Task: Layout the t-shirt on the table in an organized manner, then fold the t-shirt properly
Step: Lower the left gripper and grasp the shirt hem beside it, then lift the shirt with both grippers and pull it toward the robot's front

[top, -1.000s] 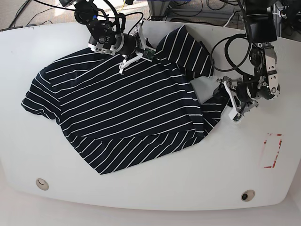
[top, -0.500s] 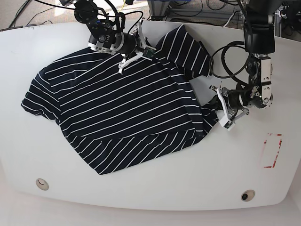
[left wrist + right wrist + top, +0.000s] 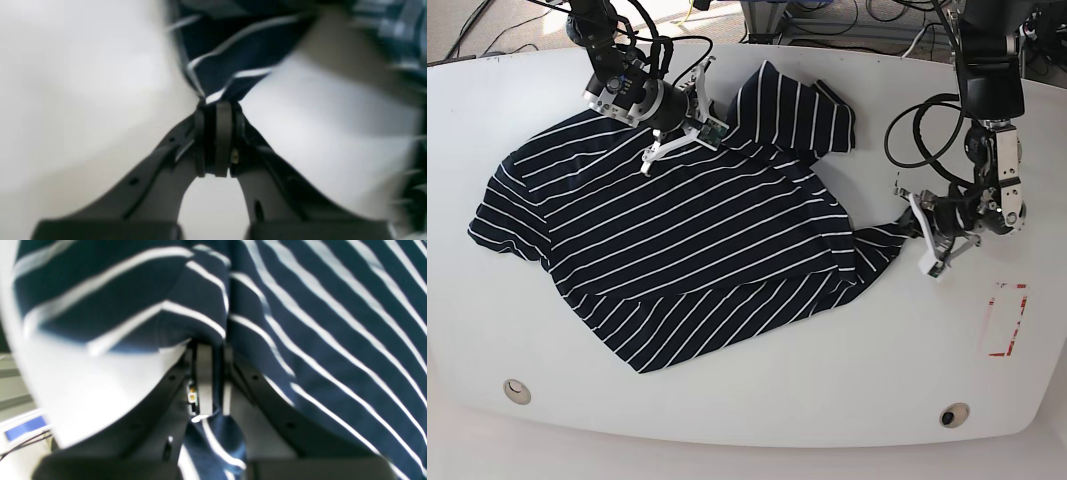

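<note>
In your left wrist view, the left gripper (image 3: pixel 218 103) pinches a corner of the t-shirt (image 3: pixel 230 66). Right wrist: the right gripper (image 3: pixel 213 350) bites its edge. From above, the shirt lies stretched between both, on the table (image 3: pixel 777 400).

No legible text, labels, brands or numbers in any view. Only sign: a red-outlined rectangle mark (image 3: pixel 1006 320) on the table (image 3: pixel 827 390), near its right edge in the base view; nothing readable inside it. Wrist views are blurred; no print can be made out on the t-shirt (image 3: pixel 677 250), only white stripes.
</note>
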